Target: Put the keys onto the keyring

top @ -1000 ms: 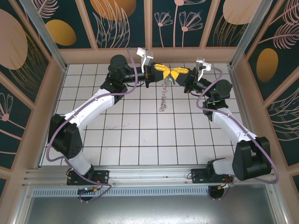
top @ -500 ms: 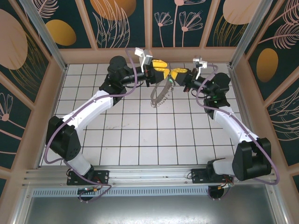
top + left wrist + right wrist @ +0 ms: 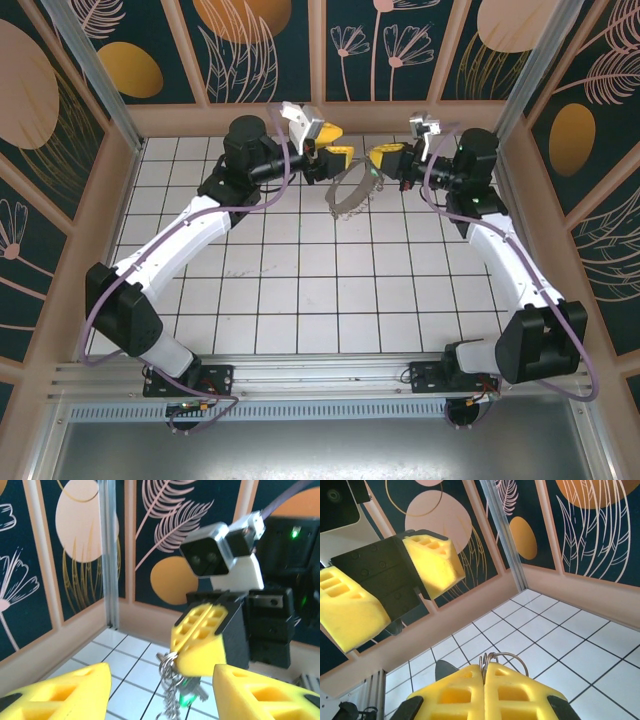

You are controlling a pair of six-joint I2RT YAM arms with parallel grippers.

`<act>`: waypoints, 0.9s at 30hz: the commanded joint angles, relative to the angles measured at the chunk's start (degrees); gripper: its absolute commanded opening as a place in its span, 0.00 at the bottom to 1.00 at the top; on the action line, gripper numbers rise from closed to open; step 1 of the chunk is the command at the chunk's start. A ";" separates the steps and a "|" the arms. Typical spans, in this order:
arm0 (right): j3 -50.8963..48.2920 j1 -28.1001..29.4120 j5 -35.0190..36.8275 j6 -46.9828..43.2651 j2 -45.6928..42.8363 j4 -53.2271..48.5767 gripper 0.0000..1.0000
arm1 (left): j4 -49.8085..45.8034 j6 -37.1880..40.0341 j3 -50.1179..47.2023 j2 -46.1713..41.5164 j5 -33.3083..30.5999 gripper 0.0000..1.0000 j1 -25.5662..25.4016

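Note:
My right gripper (image 3: 384,157) is shut on the keyring (image 3: 344,212), a thin grey loop that hangs below it over the back of the tiled floor. In the right wrist view the ring's wires (image 3: 506,658) come out from between the closed yellow fingers (image 3: 455,695). The key (image 3: 188,698), with its green head, dangles on the keyring's chain (image 3: 170,690) just under the right gripper's fingers (image 3: 200,640). My left gripper (image 3: 333,142) stands open a little to the left, facing the ring and apart from it. Nothing is between its fingers (image 3: 65,695).
The back wall's wooden rail (image 3: 330,118) runs close behind both grippers. A metal corner post (image 3: 107,555) stands at the back. White tiled floor (image 3: 320,290) spreads out towards the arm bases.
My left gripper has opened and drawn back to the left. The right gripper has come down a little, and the keyring has swung out into a loop beneath it.

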 commanded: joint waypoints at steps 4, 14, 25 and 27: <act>4.69 -0.82 -5.69 -7.86 0.49 -8.76 0.00 | -10.13 7.75 6.10 2.46 -0.81 0.53 0.27; 9.41 -1.12 -10.52 -16.42 5.06 -17.65 0.00 | -20.67 11.23 12.72 6.16 13.41 0.51 4.85; 11.29 -0.88 -10.80 -14.72 6.70 -13.38 0.00 | -26.45 14.93 16.59 10.76 22.51 0.43 5.70; 11.43 -0.44 -10.82 -13.88 6.71 -12.20 0.00 | -27.14 15.94 16.35 11.14 23.48 0.42 5.71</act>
